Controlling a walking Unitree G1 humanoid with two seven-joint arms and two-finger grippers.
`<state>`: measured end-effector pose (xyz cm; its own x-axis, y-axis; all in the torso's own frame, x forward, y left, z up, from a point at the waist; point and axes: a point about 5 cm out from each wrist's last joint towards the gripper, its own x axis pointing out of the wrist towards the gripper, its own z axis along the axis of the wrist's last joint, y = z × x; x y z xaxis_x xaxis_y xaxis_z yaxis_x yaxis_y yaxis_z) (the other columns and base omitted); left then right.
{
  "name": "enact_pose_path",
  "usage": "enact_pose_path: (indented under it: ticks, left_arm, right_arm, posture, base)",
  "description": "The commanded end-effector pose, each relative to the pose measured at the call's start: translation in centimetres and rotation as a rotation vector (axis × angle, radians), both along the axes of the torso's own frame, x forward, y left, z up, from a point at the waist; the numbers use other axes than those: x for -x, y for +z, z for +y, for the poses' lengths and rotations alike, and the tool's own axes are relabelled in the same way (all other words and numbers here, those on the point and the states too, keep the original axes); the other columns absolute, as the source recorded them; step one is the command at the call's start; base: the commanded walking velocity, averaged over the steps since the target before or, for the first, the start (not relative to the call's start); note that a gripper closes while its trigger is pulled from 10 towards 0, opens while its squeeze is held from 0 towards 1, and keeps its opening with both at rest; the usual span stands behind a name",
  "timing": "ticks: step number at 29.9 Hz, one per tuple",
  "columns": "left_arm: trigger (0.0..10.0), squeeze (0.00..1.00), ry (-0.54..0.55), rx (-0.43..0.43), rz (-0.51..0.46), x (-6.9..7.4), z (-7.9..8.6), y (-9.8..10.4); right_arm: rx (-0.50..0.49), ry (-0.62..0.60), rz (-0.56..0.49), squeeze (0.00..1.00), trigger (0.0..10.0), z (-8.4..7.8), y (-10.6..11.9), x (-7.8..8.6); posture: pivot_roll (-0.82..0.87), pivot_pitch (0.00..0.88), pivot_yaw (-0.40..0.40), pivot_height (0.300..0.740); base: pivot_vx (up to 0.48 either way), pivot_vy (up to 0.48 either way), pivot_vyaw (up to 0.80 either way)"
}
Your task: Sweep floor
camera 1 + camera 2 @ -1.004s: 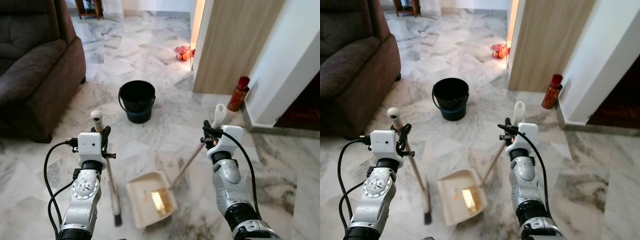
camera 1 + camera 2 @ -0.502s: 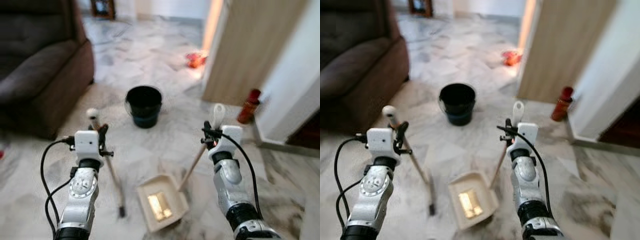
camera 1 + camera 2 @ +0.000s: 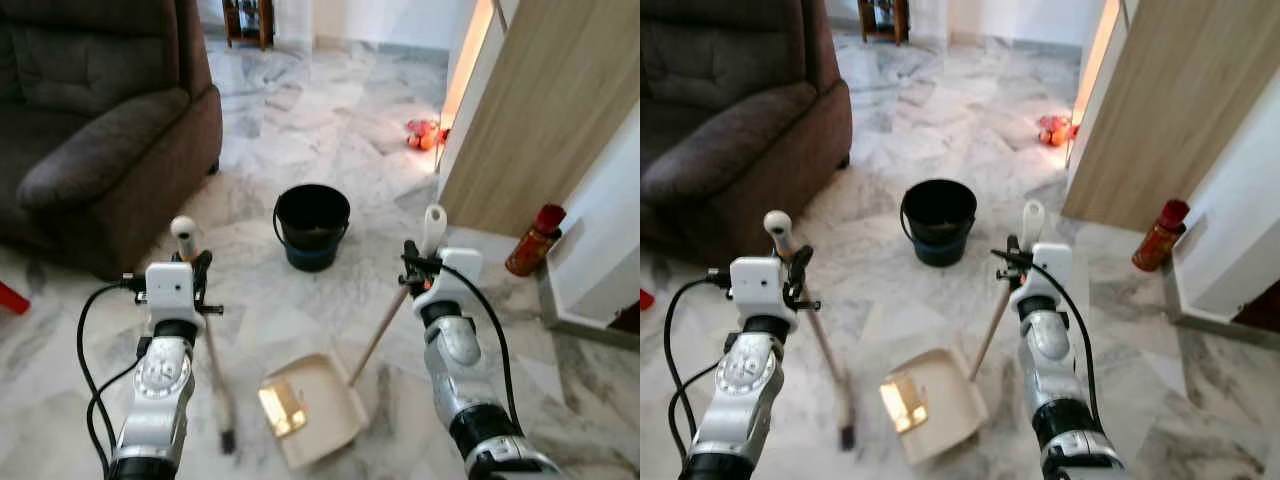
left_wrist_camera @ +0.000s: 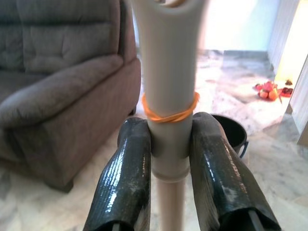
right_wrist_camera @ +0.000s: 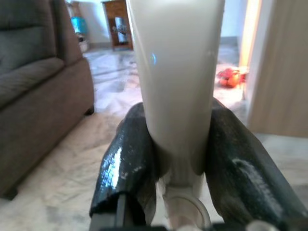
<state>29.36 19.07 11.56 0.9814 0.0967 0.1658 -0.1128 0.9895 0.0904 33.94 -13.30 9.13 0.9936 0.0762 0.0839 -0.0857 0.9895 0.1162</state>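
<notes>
arms raised forward; left claw (image 4: 169, 159) gripping broom (image 3: 207, 345), right claw (image 5: 178, 159) gripping dustpan (image 3: 310, 405).

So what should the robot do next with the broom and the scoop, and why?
Probably step closer to the black bucket. The right gripper is shut on the dustpan handle, and the dustpan seems to hold something bright, maybe sweepings. The left gripper is shut on the broom. The bucket stands a bit ahead, too far to tip into.
</notes>
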Motion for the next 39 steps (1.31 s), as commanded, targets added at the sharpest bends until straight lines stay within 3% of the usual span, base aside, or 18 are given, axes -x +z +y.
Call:
enact_pose_path:
  ticks: [1,39]
  left_arm:
    - [10.0,0.00,-0.009,-0.009,-0.049,-0.26,-0.24,1.15]
    - [10.0,0.00,-0.014,-0.009,-0.047,-0.28,-0.33,1.19]
  right_arm:
    - [-0.041,0.001,-0.036,0.00,10.0,0.39,0.78,-0.22]
    - [-0.041,0.038,-0.022,0.00,10.0,0.86,0.57,-0.18]
  posture:
    - [0.15,0.094,-0.028,0.740]
    - [0.15,0.095,-0.028,0.740]
  base:
    - [0.304,0.000,0.00]
    - [0.304,0.000,0.00]
